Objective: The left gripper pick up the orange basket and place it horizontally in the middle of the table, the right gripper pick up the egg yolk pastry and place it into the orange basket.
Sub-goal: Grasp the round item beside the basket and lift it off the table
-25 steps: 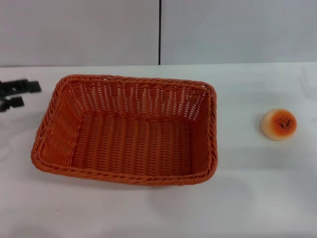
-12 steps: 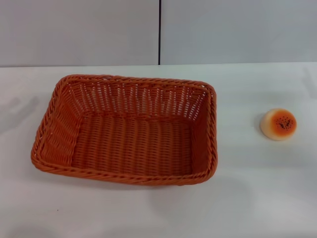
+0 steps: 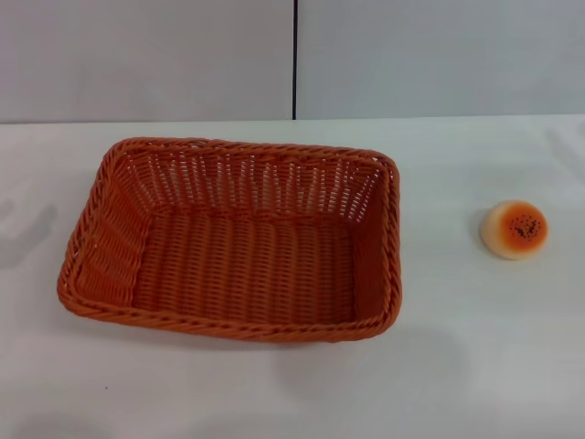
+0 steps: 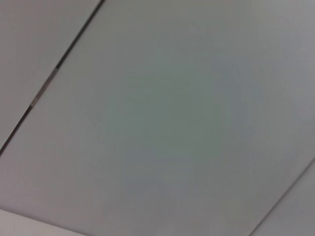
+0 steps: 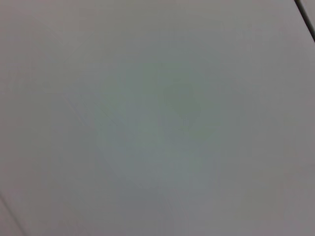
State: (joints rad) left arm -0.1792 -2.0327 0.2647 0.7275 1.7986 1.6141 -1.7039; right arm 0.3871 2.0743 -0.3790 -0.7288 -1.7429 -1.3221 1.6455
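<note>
The orange basket (image 3: 236,238) lies flat on the white table (image 3: 457,366), its long side running left to right, a little left of the middle; nothing lies inside it. To its right, apart from it, the egg yolk pastry (image 3: 514,229) sits upright on the table, browned seeded top up. Neither gripper shows in the head view. Both wrist views hold only grey wall panels with dark seams.
A grey wall (image 3: 146,55) with a dark vertical seam (image 3: 294,59) closes the table's far edge. Faint shadows lie on the table at the far left (image 3: 27,233).
The left gripper, seen at the left edge of the head view a second ago, has left the view. Basket and pastry have not moved.
</note>
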